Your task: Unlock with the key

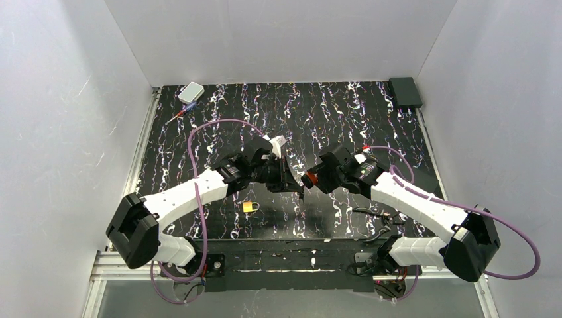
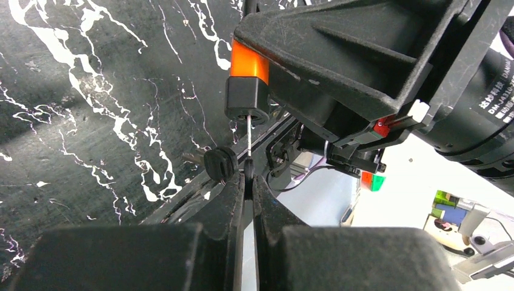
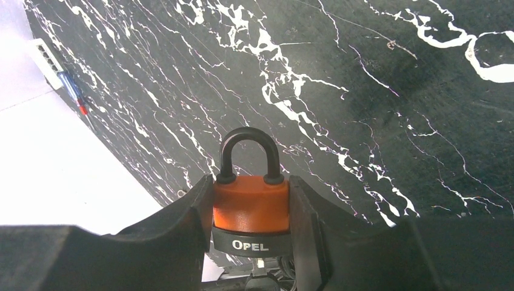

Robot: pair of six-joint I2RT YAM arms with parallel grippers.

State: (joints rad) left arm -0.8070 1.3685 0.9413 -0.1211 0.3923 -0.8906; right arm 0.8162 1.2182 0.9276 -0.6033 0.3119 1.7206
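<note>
My right gripper (image 3: 251, 193) is shut on the orange padlock (image 3: 250, 209), gripping both sides of its body. The black shackle (image 3: 248, 151) is closed and points away from the wrist. In the left wrist view the padlock (image 2: 248, 63) hangs with its black base down. My left gripper (image 2: 248, 182) is shut on the dark head of the key (image 2: 248, 142). The thin blade of the key runs up into the keyhole in the base. A second dark key (image 2: 220, 163) dangles beside it. Both grippers meet above the mat's middle (image 1: 298, 180).
A small yellow padlock (image 1: 250, 207) lies on the black marbled mat (image 1: 331, 112) near the front. A white box (image 1: 191, 92) and a screwdriver (image 1: 180, 114) lie at the back left, and a black box (image 1: 405, 91) at the back right. Dark pliers (image 1: 374, 213) lie under the right arm.
</note>
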